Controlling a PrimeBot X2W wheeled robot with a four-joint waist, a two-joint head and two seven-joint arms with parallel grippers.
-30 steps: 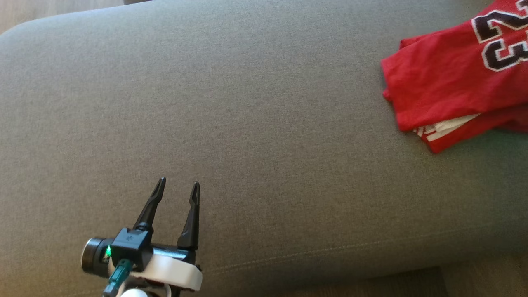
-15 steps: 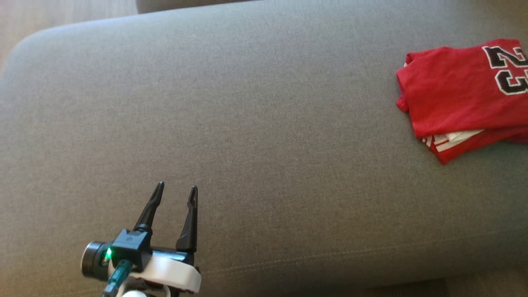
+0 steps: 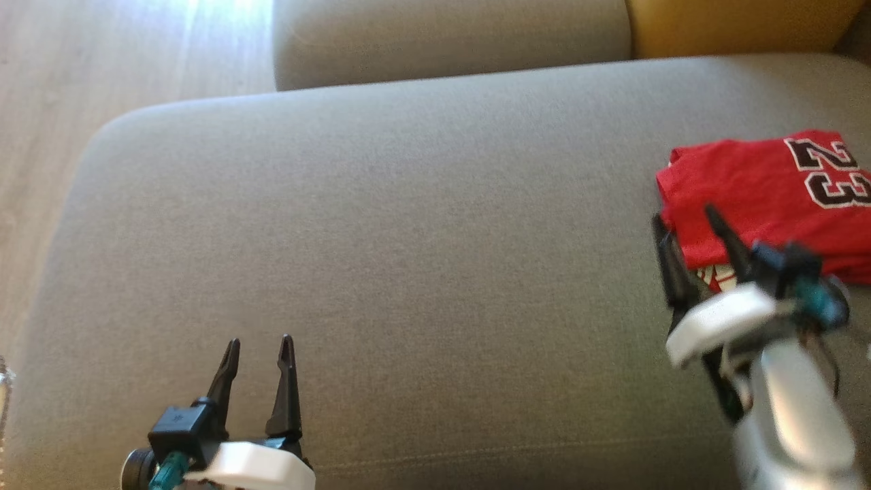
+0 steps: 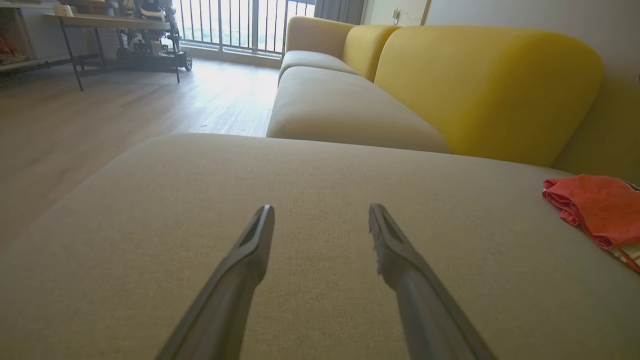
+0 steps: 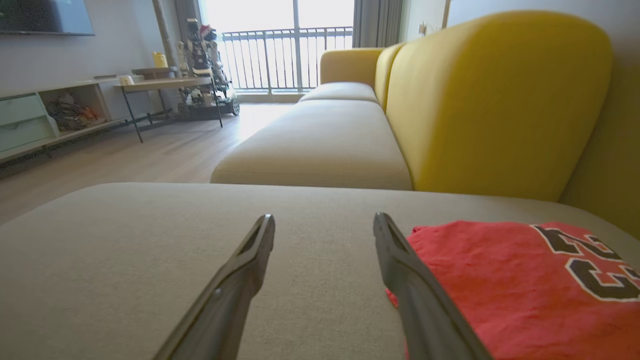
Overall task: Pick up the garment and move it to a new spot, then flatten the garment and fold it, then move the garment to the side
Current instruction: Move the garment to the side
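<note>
Garment [image 3: 748, 180] on grey sofa cushion [image 3: 408, 238]

Head view down on cushion [image 3: 408, 238]; wrist views low, facing yellow backrest [image 4: 480, 90]; all share garment [image 3: 748, 184].

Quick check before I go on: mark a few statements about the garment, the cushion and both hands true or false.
1. The red garment lies folded on the grey cushion. True.
2. The left hand is shut on the garment. False: it is open over bare cushion, well apart from the garment.
3. The right hand is open at the garment's edge, with nothing between its fingers. True.
4. The garment's number reads 45. False: it reads 23.
5. The backrest is yellow. True.
</note>
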